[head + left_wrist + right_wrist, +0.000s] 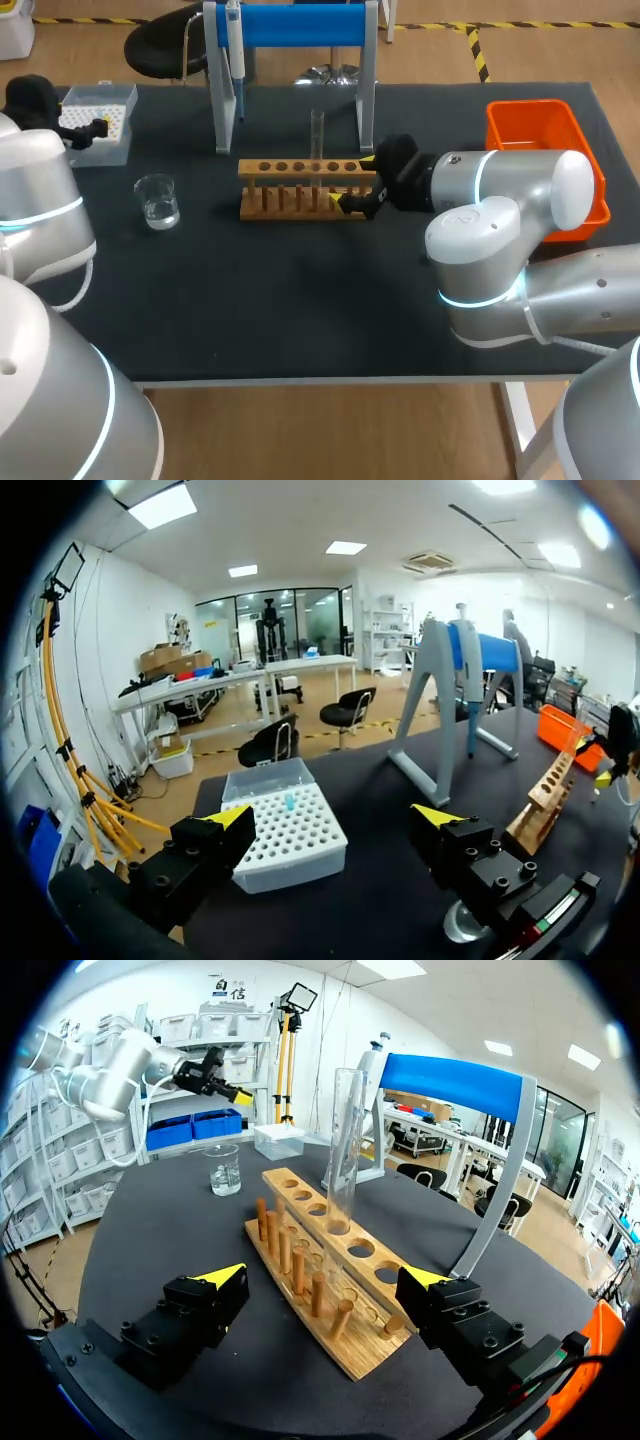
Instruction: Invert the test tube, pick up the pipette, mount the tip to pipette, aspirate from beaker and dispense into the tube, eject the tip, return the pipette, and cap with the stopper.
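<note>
Beaker (157,200), tip box (108,150) and orange bin (530,108) surround the wooden rack (305,188); pipette (234,50) hangs on its blue stand (300,25). Clear test tube (317,135) stands upright in the rack. Right gripper (358,182) gapes around the rack's end; left gripper (333,817) is spread near the tip box.

Black table (300,320), rack (300,176), beaker (158,201), tip box (100,125), stand (300,24), bin (540,130)

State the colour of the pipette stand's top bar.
The top bar is blue, clearest in the head view.
</note>
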Controlling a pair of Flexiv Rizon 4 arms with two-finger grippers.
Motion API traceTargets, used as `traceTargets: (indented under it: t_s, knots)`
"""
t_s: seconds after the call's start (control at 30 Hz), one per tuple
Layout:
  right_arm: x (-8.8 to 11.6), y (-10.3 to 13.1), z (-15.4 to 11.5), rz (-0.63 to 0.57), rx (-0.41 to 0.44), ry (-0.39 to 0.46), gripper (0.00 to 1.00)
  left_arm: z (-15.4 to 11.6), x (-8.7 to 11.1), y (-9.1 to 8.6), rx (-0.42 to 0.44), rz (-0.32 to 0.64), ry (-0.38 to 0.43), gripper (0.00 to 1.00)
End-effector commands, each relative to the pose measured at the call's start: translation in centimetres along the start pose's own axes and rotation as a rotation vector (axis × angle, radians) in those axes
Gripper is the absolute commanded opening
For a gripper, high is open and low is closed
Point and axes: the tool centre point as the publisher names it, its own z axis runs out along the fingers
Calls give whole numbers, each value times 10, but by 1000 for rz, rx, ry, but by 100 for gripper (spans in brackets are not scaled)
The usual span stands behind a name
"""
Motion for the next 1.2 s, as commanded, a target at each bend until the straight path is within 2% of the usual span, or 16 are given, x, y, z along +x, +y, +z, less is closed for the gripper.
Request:
traceTargets:
  t_s: [0.03, 0.5, 1.03, 1.1, 1.13, 1.17, 1.2]
  knots:
    - [0, 0, -1, 0, 2, 2, 100, 16, -9, 1, -5, -5, 7, 100]
    - [0, 0, -1, 0, 2, 2, 100, 49, -29, 12, -21, -44, 13, 100]
    - [0, 0, -1, 0, 2, 2, 100, 77, -43, 11, -12, -60, 1, 100]
    - [0, 0, -1, 0, 2, 2, 100, 80, -44, 10, -6, -63, -2, 95]
    - [0, 0, -1, 0, 2, 2, 100, 81, -44, 10, -5, -62, -2, 64]
    - [0, 0, -1, 0, 2, 2, 100, 82, -44, 10, -6, -61, -2, 48]
    - [0, 0, -1, 0, 2, 2, 100, 83, -45, 10, -5, -62, -3, 48]
